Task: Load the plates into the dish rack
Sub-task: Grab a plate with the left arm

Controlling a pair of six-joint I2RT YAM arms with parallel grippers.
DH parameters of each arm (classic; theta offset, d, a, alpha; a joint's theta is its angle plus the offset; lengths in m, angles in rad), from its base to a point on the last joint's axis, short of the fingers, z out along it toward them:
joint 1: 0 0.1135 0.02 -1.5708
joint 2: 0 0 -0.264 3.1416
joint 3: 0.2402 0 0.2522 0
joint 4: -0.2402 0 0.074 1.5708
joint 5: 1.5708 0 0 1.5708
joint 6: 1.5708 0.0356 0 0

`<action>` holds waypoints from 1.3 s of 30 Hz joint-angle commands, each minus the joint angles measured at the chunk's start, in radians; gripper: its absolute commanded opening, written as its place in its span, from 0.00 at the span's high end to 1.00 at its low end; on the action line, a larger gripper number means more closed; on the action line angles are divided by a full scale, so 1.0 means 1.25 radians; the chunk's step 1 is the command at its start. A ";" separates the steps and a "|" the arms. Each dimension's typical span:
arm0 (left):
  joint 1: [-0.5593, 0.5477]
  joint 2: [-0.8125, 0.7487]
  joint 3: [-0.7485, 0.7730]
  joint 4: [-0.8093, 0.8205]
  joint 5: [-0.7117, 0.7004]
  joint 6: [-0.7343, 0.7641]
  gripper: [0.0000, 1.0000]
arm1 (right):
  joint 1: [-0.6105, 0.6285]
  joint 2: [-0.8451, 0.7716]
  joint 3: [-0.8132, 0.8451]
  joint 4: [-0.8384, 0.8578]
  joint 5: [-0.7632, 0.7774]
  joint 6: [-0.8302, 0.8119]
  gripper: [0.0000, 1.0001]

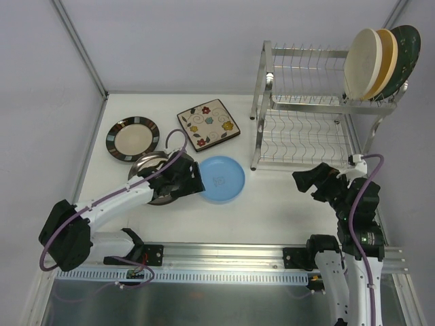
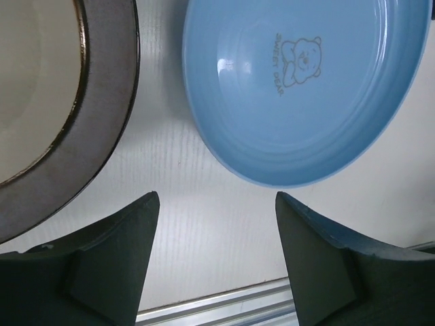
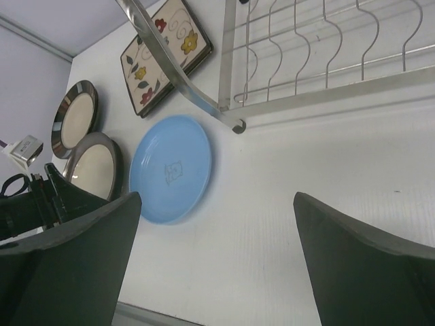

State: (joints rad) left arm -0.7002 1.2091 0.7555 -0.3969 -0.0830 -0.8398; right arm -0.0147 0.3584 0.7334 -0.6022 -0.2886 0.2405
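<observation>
Your left claw (image 2: 217, 204) hangs low over the white table (image 1: 272, 204), jaws apart and gripping nothing. It sits between the round light-blue plate with the bear print (image 2: 306, 88) and the round cream plate with a dark grey rim (image 2: 102, 136). The blue one lies flat near the foot of the shiny silver wire dish rack (image 1: 306, 129).

Expect it to be rigid, glossy and slick, with some weight, and likely to chip if it knocks the wire. Take it at the near rim, one finger under the lip and one on top.

Your right claw (image 3: 216, 204) is spread wide and empty, in front of the rack.

- **On the table:** four plates. They are the blue, the grey-rimmed, a round striped-rim plate (image 1: 132, 138) and a square cream floral plate (image 1: 209, 123).
- **On the upper tier:** three plates standing on edge. They are the cream (image 1: 360, 64), the tan (image 1: 389, 54) and the dark green (image 1: 410, 41).
</observation>
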 commanded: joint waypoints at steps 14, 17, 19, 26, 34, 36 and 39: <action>-0.057 0.227 0.085 0.046 -0.124 -0.170 0.51 | 0.110 0.003 -0.044 0.003 0.011 0.022 0.00; -0.057 0.245 0.077 0.051 -0.137 -0.183 0.54 | 0.118 0.002 -0.052 0.001 0.011 0.024 0.00; -0.057 0.255 0.074 0.060 -0.141 -0.188 0.55 | 0.123 0.000 -0.060 0.002 0.012 0.028 0.00; -0.057 0.289 0.063 0.084 -0.132 -0.196 0.72 | 0.131 -0.007 -0.074 -0.009 0.014 0.027 0.01; -0.057 0.238 0.007 0.086 -0.108 -0.187 0.97 | 0.134 0.010 -0.096 0.004 -0.018 0.033 0.01; -0.058 0.210 -0.012 0.086 -0.097 -0.179 1.00 | 0.134 0.020 -0.097 0.010 -0.035 0.032 0.00; -0.061 0.164 -0.037 0.087 -0.085 -0.165 1.00 | 0.134 0.051 -0.100 0.020 -0.068 0.033 0.00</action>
State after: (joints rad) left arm -0.7605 1.4776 0.7456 -0.2447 -0.1925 -1.0843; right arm 0.1478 0.3901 0.6106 -0.6174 -0.3092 0.2623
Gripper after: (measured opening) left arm 0.117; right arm 0.994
